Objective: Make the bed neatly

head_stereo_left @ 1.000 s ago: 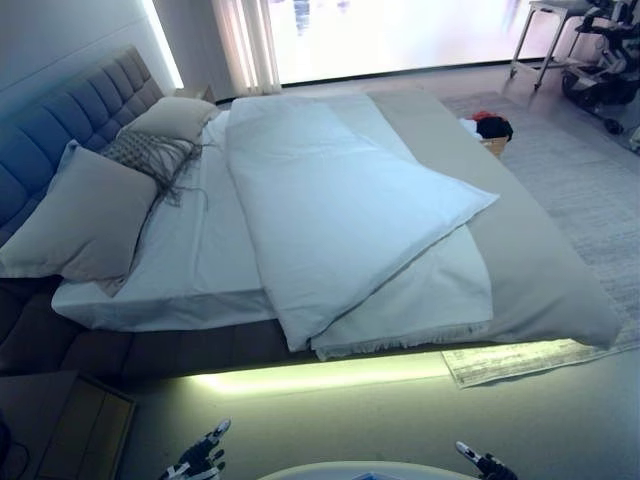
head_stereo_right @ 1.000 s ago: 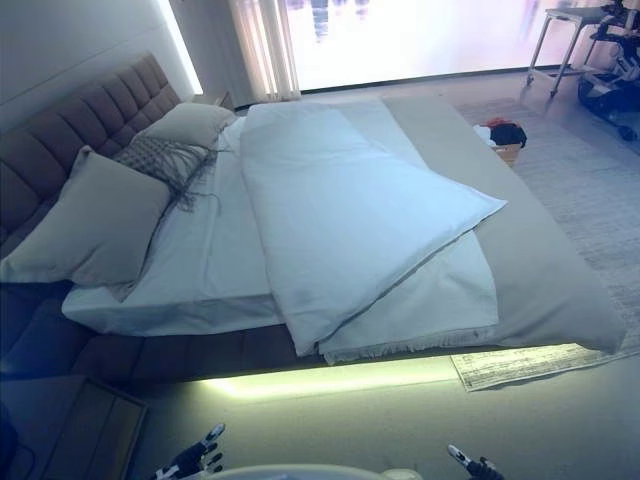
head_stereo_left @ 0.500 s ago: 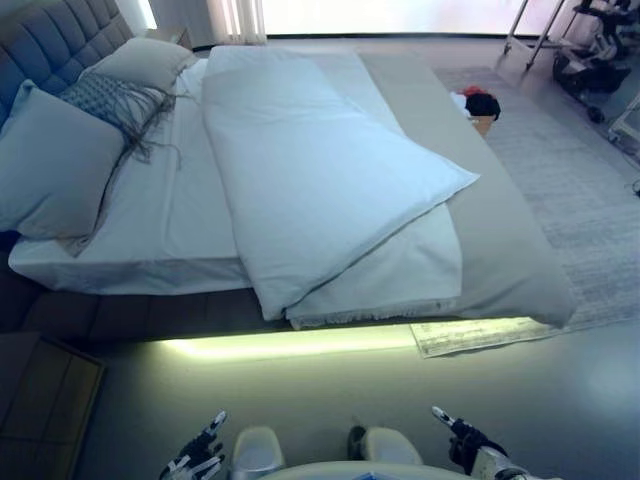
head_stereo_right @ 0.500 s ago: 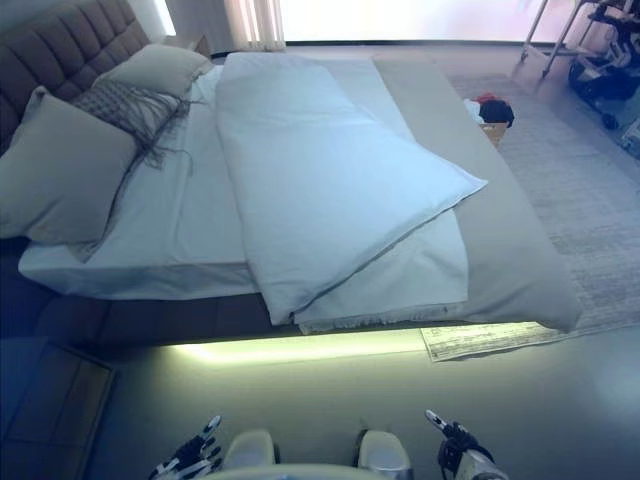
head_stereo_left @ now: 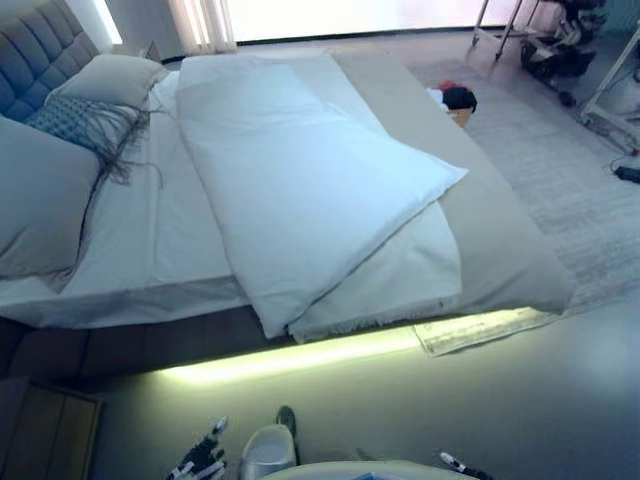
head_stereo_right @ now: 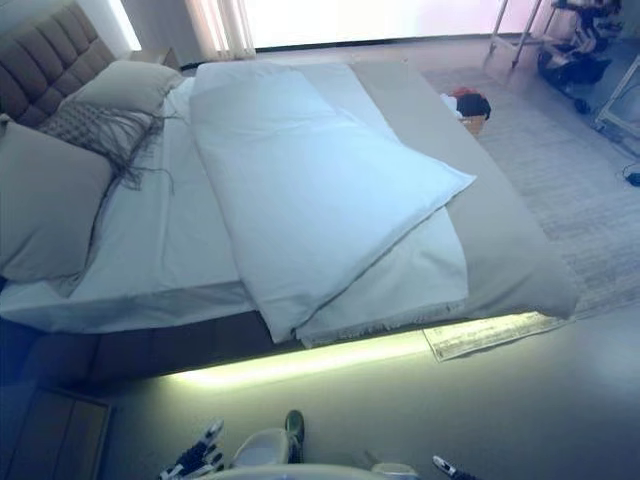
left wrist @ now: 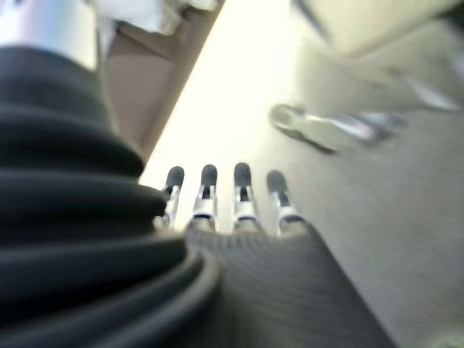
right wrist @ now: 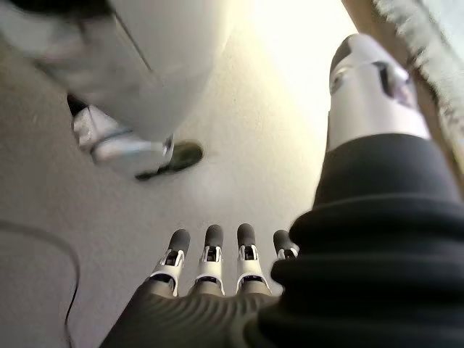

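The bed [head_stereo_left: 500, 240] lies ahead with a white duvet [head_stereo_left: 300, 190] folded over on itself, one corner pointing right across the beige cover. Its lower layer hangs over the near edge. Two beige pillows [head_stereo_left: 40, 200] [head_stereo_left: 110, 78] and a fringed grey cushion [head_stereo_left: 80, 115] rest by the headboard at the left. My left hand [head_stereo_left: 200, 460] hangs low at the bottom of the view, fingers straight, holding nothing. Only the tip of my right hand [head_stereo_left: 455, 464] shows at the bottom right; in the right wrist view its fingers [right wrist: 210, 254] are straight over the floor.
A basket [head_stereo_left: 455, 100] with dark and red things stands on the rug beyond the bed's right side. A corner of the rug lies on the floor at the bed's near right corner. A wooden nightstand [head_stereo_left: 40, 440] sits at the lower left. Carts [head_stereo_left: 550, 40] stand at the far right.
The camera has shifted, so the bed shows further left and closer. Both hands have dropped lower at the bottom edge. The bedding has not moved.
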You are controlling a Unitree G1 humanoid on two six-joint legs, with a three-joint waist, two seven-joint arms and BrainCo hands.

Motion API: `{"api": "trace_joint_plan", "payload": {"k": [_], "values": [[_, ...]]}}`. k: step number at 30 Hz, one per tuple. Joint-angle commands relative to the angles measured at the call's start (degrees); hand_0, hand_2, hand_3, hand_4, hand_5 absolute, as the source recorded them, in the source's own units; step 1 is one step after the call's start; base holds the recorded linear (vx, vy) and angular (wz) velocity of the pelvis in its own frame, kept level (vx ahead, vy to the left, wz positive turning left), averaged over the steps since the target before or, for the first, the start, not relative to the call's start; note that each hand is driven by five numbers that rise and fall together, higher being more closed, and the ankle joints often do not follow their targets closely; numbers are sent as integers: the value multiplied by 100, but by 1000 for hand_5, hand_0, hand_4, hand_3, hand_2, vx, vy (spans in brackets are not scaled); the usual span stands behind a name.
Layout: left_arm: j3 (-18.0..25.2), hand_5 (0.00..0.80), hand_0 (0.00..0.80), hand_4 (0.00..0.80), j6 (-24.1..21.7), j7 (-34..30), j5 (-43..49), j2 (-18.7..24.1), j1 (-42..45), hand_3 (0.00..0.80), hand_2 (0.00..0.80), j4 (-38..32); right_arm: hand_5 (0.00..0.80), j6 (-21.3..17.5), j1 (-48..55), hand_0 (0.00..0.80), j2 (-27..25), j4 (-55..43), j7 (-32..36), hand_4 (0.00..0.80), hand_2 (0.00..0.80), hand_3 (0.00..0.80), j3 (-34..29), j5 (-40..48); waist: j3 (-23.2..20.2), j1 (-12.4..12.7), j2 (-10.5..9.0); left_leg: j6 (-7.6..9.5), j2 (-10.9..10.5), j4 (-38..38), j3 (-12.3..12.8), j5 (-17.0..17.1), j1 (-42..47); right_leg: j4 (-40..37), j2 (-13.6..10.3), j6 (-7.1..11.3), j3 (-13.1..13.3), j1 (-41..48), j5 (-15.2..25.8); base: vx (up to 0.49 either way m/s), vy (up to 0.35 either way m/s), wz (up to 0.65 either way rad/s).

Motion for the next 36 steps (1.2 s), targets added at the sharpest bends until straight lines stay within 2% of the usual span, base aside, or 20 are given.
{"api": "trace_joint_plan", "payload": {"k": [1, 3, 5, 6, 7, 8, 10, 11, 13, 15, 18, 20, 22, 26, 29, 31, 32, 33, 35, 36], "values": [[56, 0, 0, 0, -54, -179, 326, 38, -71, 0, 0, -26, 0, -273, -381, 0, -330, -165, 66, 0, 0, 0, -214, 13, -128, 146, 344, -203, 251, 558, -88, -22, -1031, 463, 134, 318, -193, 557, 107, 241, 176, 19], [26, 0, 0, 0, -17, -211, 464, 72, -131, 0, 0, -27, 0, -286, -399, 0, -302, -229, -15, 0, 0, 0, -215, 18, -238, 131, 285, -41, 92, 613, -65, -132, -1085, 734, 86, 405, -116, 498, 388, 244, 186, 6], [-86, 0, 0, 0, 39, -297, 590, 121, -193, 0, 0, -47, 0, -260, -383, 0, -299, -278, -132, 0, 0, 0, -243, 69, -344, 15, 292, 153, -100, 453, -126, -226, -924, 1851, -19, 492, 13, -156, 1298, 240, 205, 4], [-115, 0, 0, 0, 44, -288, 629, 127, -207, 0, 0, -56, 0, -244, -378, 0, -305, -292, -147, 0, 0, 0, -253, 71, -357, -19, 322, 188, -119, 405, -139, -249, -859, 2160, -24, 491, 56, -395, 1444, 240, 209, 14], [-159, 0, 0, 0, 45, -288, 664, 147, -238, 0, 0, -65, 0, -195, -361, 0, -334, -319, -159, 0, 0, 0, -268, 61, -331, -102, 392, 234, -144, 321, -161, -279, -686, 2577, -62, 426, 40, -848, 1631, 208, 173, 17], [-187, 0, 0, 0, 51, -271, 644, 157, -281, 0, 0, -69, 0, -166, -349, 0, -374, -320, -151, 0, 0, 0, -259, 44, -286, -180, 460, 255, -154, 236, -185, -291, -514, 2762, -80, 338, -13, -1246, 1631, 261, 166, 24], [-243, 0, 0, 0, 109, -309, 480, 201, -379, 0, 0, -102, 0, -190, -338, 0, -456, -268, -122, 0, 0, 0, -219, 79, -156, -328, 581, 219, -142, 62, -152, -275, -182, 2335, -61, 145, -272, -1866, 1409, 228, 20, 18], [-267, 0, 0, 0, 110, -300, 371, 209, -413, 0, 0, -142, 0, -175, -340, 0, -493, -248, -66, 0, 0, 0, -200, 111, -93, -386, 604, 169, -122, -20, -123, -304, 7, 1793, -53, 90, -408, -2127, 1332, 190, -139, 14], [-301, 0, 0, 0, 124, -265, 275, 204, -441, 0, 0, -226, 0, -192, -354, 0, -512, -246, 15, 0, 0, 0, -186, 193, 31, -484, 554, 92, -153, -52, -201, -471, 244, 876, -113, 151, -434, -2368, 1524, 150, -214, 17], [-342, 0, 0, 0, 100, -224, 215, 207, -531, 0, 0, -298, 0, -210, -482, 0, -523, -289, 75, 0, 0, 0, -172, 371, 184, -590, 461, 48, -171, 128, -273, -835, 295, 252, -200, 334, -246, -2733, 1843, 27, -235, 24], [-377, 0, 0, 0, 75, -92, 96, 128, -562, 0, 0, -315, 0, -213, -607, 0, -506, -327, -68, 0, 0, 0, -152, 322, 267, -675, 443, 21, -4, 446, -248, -969, 160, 476, -158, 383, 11, -2716, 1661, 20, -172, 24], [-311, 0, 0, 0, 12, -46, 24, 48, -465, 0, 0, -294, 0, -216, -553, 0, -474, -349, -9, 0, 0, 0, -181, 306, 202, -662, 420, -53, 86, 460, -181, -915, 186, 353, -138, 421, -111, -2421, 1546, 120, -175, 61], [-204, 0, 0, 0, -29, -49, 98, 11, -354, 0, 0, -252, 0, -288, -490, 0, -416, -359, 10, 0, 0, 0, -167, 314, 110, -630, 379, -113, 196, 286, -74, -848, 395, 147, -112, 457, -355, -2127, 1470, 184, -207, 25], [-133, 0, 0, 0, 35, -20, 204, 23, -259, 0, 0, -133, 0, -381, -453, 0, -439, -368, -27, 0, 0, 0, -177, 377, -55, -600, 371, -173, 256, -30, -191, -777, 648, 23, 62, 371, -459, -1809, 1304, 163, -161, 5], [-109, 0, 0, 0, 64, -45, 211, 4, -227, 0, 0, -127, 0, -406, -590, 0, -512, -384, -24, 0, 0, 0, -164, 496, -79, -574, 375, -258, 321, 200, -219, -861, 665, 95, 92, 278, -557, -1744, 1194, 123, -97, 0], [-136, 0, 0, 0, 25, -164, 198, -12, -183, 0, 0, -140, 0, -453, -662, 0, -564, -430, 102, 0, 0, 0, -170, 684, -17, -545, 350, -349, 327, 836, -335, -858, 414, 97, 102, 172, -537, -1662, 1131, 114, -32, 0], [-159, 0, 0, 0, 32, -215, 219, -21, -170, 0, 0, -180, 0, -442, -666, 0, -599, -520, 107, 0, 0, 0, -179, 734, 44, -496, 375, -441, 326, 1131, -484, -667, 177, 110, 131, 119, -518, -1589, 1088, 74, 68, -3], [-278, 0, 0, 0, 19, -308, 197, -64, -184, 0, 0, -267, 0, -476, -764, 0, -657, -666, 65, 0, 0, 0, -119, 915, 179, -419, 483, -540, 359, 966, -635, -431, -118, 213, 187, 99, -486, -1576, 989, 62, 128, -8], [-418, 0, 0, 0, 98, -322, 171, -106, -238, 0, 0, -397, 0, -525, -901, 0, -711, -869, 58, 0, 0, 0, -94, 1174, 293, -449, 542, -425, 334, 638, -483, -577, -42, 440, 118, 133, -525, -1766, 902, 5, 172, -14], [-539, 0, 0, 0, 99, -319, 83, -78, -371, 0, 0, -427, 0, -569, -1045, 0, -745, -928, 103, 0, 0, 0, -113, 1342, 403, -435, 544, -423, 299, 718, -510, -604, -207, 532, 46, 165, -541, -1912, 922, -165, 106, -29]]}}
